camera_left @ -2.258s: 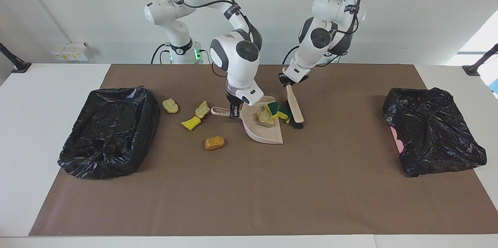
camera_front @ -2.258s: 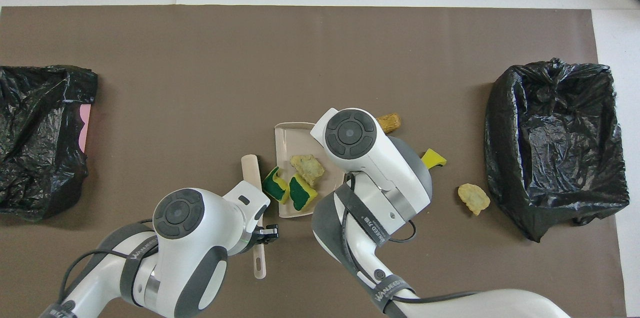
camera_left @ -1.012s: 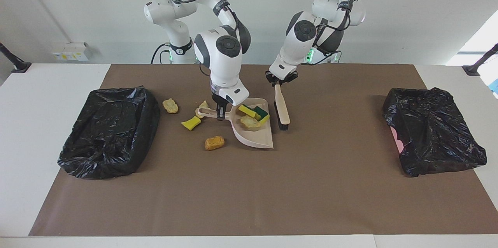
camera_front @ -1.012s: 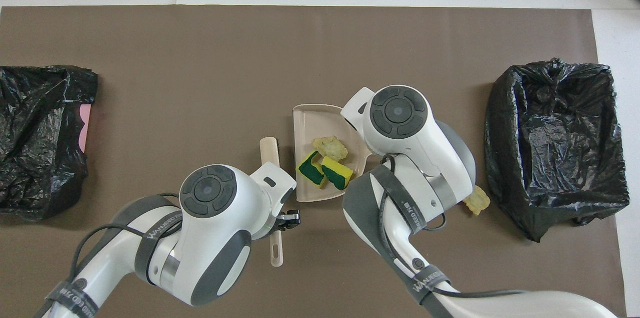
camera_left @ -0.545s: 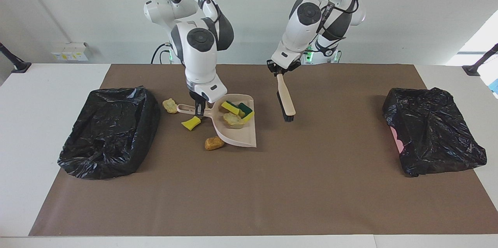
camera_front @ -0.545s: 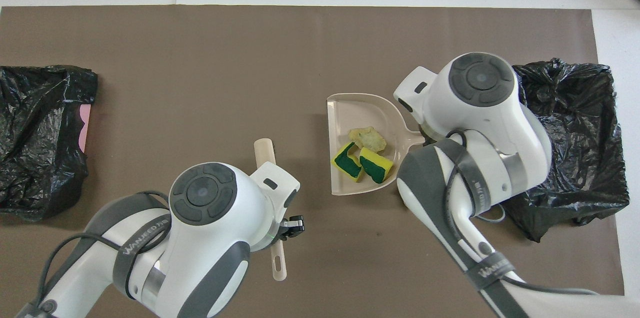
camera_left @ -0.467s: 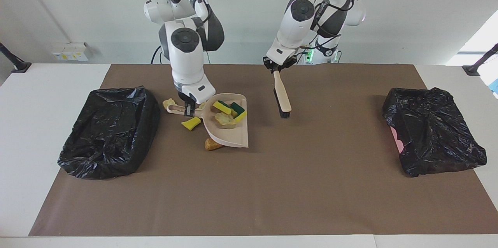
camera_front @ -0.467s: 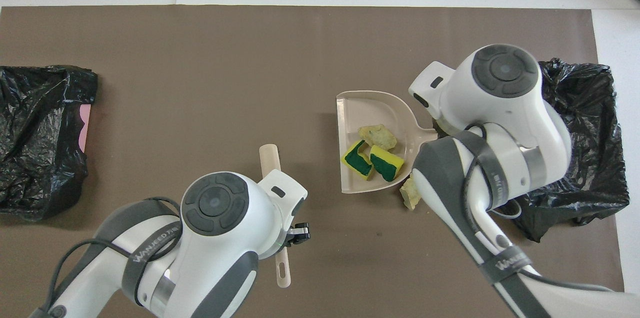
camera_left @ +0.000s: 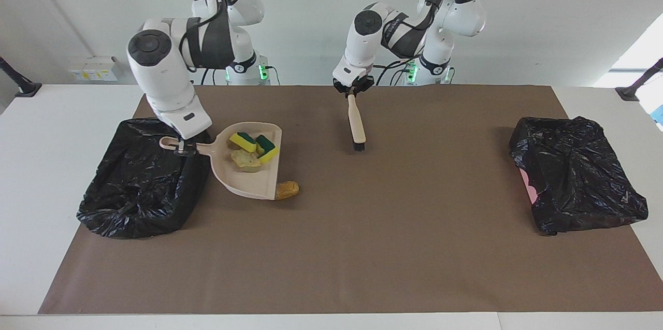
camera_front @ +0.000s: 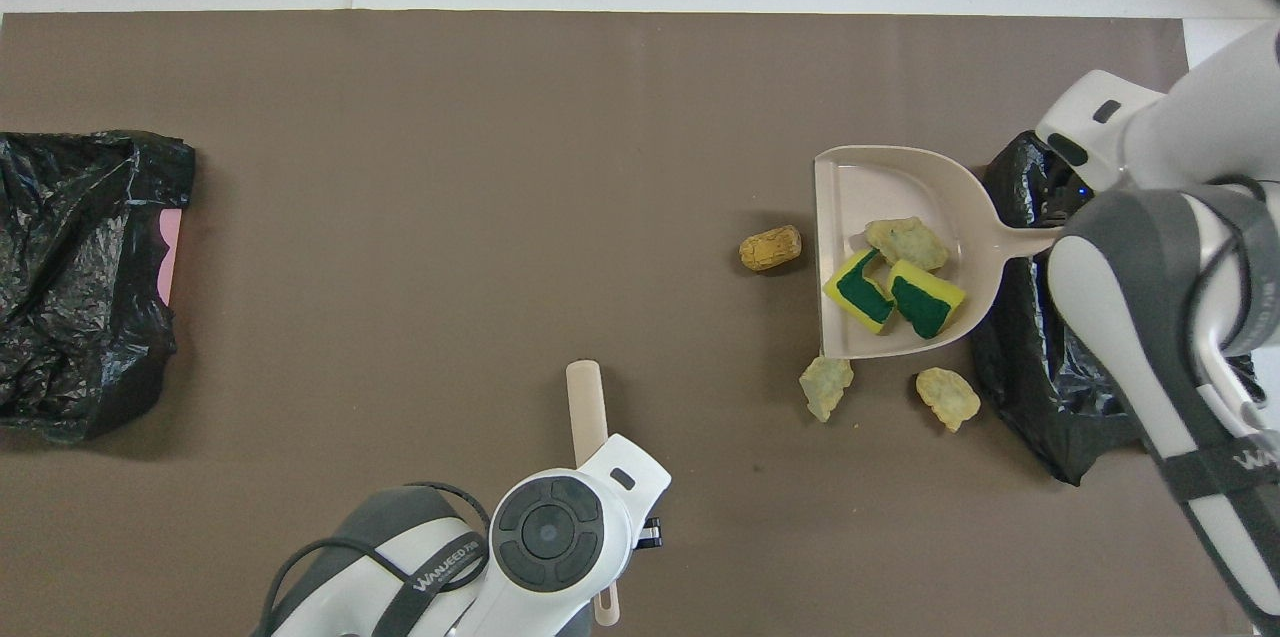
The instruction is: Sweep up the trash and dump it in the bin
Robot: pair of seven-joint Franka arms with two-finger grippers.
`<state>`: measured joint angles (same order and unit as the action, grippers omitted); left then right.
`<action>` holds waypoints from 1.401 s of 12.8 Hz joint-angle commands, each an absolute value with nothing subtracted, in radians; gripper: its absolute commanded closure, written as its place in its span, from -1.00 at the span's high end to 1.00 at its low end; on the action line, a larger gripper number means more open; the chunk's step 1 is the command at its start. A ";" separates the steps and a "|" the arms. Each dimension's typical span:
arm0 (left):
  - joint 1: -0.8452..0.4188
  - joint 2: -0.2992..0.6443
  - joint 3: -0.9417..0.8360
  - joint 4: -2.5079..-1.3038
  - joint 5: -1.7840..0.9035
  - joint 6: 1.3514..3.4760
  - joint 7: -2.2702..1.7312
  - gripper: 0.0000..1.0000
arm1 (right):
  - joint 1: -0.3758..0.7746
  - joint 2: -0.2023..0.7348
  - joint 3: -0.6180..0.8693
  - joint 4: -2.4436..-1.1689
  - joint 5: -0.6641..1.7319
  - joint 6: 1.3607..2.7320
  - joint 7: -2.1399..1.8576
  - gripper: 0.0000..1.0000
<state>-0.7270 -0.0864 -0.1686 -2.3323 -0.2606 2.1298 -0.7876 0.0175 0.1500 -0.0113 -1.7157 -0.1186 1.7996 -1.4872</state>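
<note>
On dustpan (camera_left: 247, 177) three scraps (camera_left: 252, 148), right claw (camera_left: 182, 147) gripping it, left claw (camera_left: 352, 90) gripping brush (camera_left: 356, 124).

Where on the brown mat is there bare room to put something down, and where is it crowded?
Bare: the wide stretch of brown mat between the brush and the black bag at the left arm's end. Crowded: beside the other bin bag, around the raised dustpan and the loose scraps.

We see glossy white arm shells | dark grey joint bands, round grey caps | black cables looping along the upper links | grey straps with white lettering | green lights glowing at both bases
</note>
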 commanded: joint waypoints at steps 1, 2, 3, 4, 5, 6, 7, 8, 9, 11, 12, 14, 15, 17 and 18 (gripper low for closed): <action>-0.770 -0.117 -0.155 -2.358 -0.250 2.170 -0.805 -1.00 | -0.076 0.132 -0.006 -1.694 -0.112 1.773 -1.571 -1.00; -0.773 -0.104 -0.155 -2.358 -0.253 2.198 -0.810 -1.00 | -0.110 0.132 -0.008 -1.687 -0.115 1.775 -1.606 -1.00; -0.784 -0.089 -0.155 -2.362 -0.255 2.218 -0.828 -1.00 | -0.150 0.132 -0.008 -1.686 -0.126 1.779 -1.643 -1.00; -0.791 -0.081 -0.155 -2.364 -0.255 2.238 -0.830 -1.00 | -0.187 0.132 -0.008 -1.686 -0.138 1.789 -1.676 -1.00; -0.792 -0.081 -0.155 -2.364 -0.255 2.246 -0.833 -1.00 | -0.225 0.132 -0.008 -1.684 -0.147 1.793 -1.707 -1.00; -0.792 -0.081 -0.155 -2.365 -0.258 2.246 -0.834 -1.00 | -0.259 0.132 -0.008 -1.684 -0.164 1.795 -1.742 -1.00; -0.792 -0.078 -0.155 -2.367 -0.259 2.246 -0.831 -1.00 | -0.290 0.132 -0.008 -1.684 -0.185 1.799 -1.765 -1.00; -0.790 -0.071 -0.155 -2.367 -0.259 2.246 -0.828 -1.00 | -0.313 0.130 -0.008 -1.686 -0.210 1.824 -1.772 -1.00; -0.788 -0.069 -0.155 -2.367 -0.261 2.252 -0.827 -1.00 | -0.336 0.127 -0.008 -1.686 -0.247 1.847 -1.773 -1.00; -0.790 -0.069 -0.155 -2.385 -0.261 2.256 -0.821 -1.00 | -0.357 0.124 -0.008 -1.689 -0.308 1.870 -1.773 -1.00; -0.788 -0.068 -0.155 -2.385 -0.261 2.263 -0.819 -1.00 | -0.363 0.123 -0.008 -1.693 -0.331 1.871 -1.772 -1.00; -0.790 -0.064 -0.155 -2.393 -0.262 2.275 -0.819 -1.00 | -0.376 0.110 -0.008 -1.709 -0.370 1.882 -1.763 -1.00; -0.788 -0.058 -0.155 -2.391 -0.262 2.279 -0.819 -0.86 | -0.377 0.110 -0.008 -1.712 -0.389 1.906 -1.760 -1.00; -0.788 -0.057 -0.155 -2.393 -0.262 2.287 -0.824 -0.11 | -0.377 0.115 -0.008 -1.712 -0.470 1.960 -1.726 -1.00; -0.784 -0.054 -0.155 -2.390 -0.262 2.286 -0.830 0.18 | -0.361 0.117 -0.006 -1.712 -0.530 1.970 -1.700 -1.00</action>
